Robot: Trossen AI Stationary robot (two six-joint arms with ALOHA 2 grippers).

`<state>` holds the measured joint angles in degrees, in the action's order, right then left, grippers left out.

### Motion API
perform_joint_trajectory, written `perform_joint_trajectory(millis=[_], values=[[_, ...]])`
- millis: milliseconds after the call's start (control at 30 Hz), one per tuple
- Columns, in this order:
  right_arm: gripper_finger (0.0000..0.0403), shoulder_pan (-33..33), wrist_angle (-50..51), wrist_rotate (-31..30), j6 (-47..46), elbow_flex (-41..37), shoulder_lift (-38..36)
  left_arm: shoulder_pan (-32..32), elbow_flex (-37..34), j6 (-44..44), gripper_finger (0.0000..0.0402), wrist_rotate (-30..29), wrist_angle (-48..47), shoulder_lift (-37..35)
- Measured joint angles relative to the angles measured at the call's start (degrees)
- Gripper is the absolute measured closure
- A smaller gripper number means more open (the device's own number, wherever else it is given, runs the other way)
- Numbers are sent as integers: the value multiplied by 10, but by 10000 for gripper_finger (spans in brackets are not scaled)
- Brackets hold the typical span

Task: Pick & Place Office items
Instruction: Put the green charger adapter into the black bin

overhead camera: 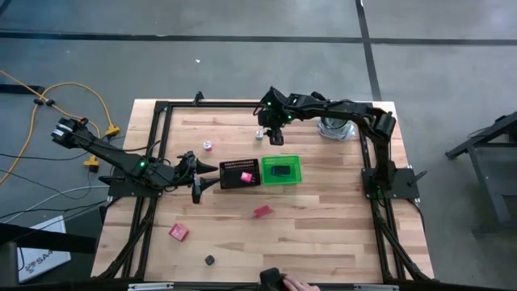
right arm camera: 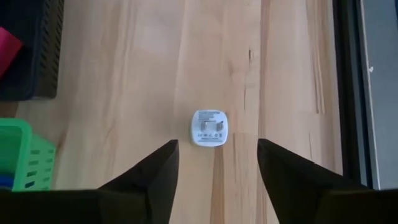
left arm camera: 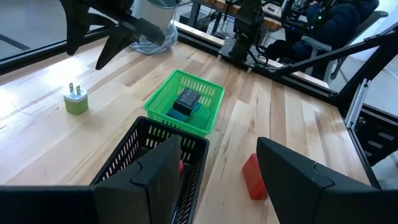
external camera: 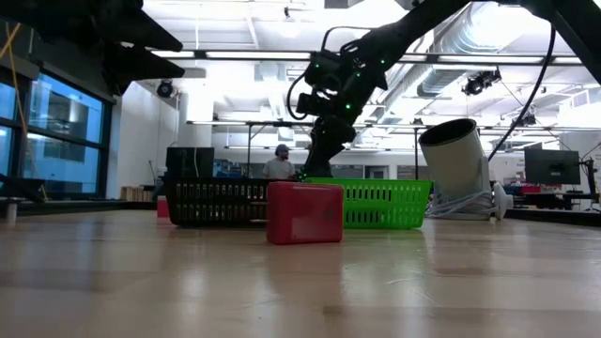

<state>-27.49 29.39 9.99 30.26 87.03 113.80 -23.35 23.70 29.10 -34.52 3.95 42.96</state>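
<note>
On the near part of the worktop [overhead camera: 323,218] lie a black bit [overhead camera: 210,260], a red block [overhead camera: 178,233] and another red block [overhead camera: 262,212]. Midway, the left claw [overhead camera: 212,175] gapes empty at the black tray [overhead camera: 240,174], beside the green bin [overhead camera: 280,170]. Farther off, the right claw [right arm camera: 214,155] hangs open over a white plug [right arm camera: 208,129].

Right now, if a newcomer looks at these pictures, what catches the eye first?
First, the bright green bin at the table's middle, touching the black mesh tray on its left. Then the right gripper, jaws open, poised straight above a small white plug adapter on the bare wood. A red block fills the low view's foreground.
</note>
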Motion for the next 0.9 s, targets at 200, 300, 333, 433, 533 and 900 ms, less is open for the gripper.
perform_joint_trajectory(millis=[200,300,333,433,533,900], values=[[183,5,-3,2,10,-15,1,0,0,0,198,0,0,0],[185,7,-10,-2,6,-15,1,0,0,0,198,0,0,0],[187,9,-13,-8,3,-15,1,0,0,0,198,0,0,0],[191,12,-23,-27,0,-10,1,0,0,0,198,0,0,0],[190,13,-39,-30,0,4,1,0,0,0,198,0,0,0],[182,26,-34,-36,17,32,18,0,0,0,198,0,0,0]])
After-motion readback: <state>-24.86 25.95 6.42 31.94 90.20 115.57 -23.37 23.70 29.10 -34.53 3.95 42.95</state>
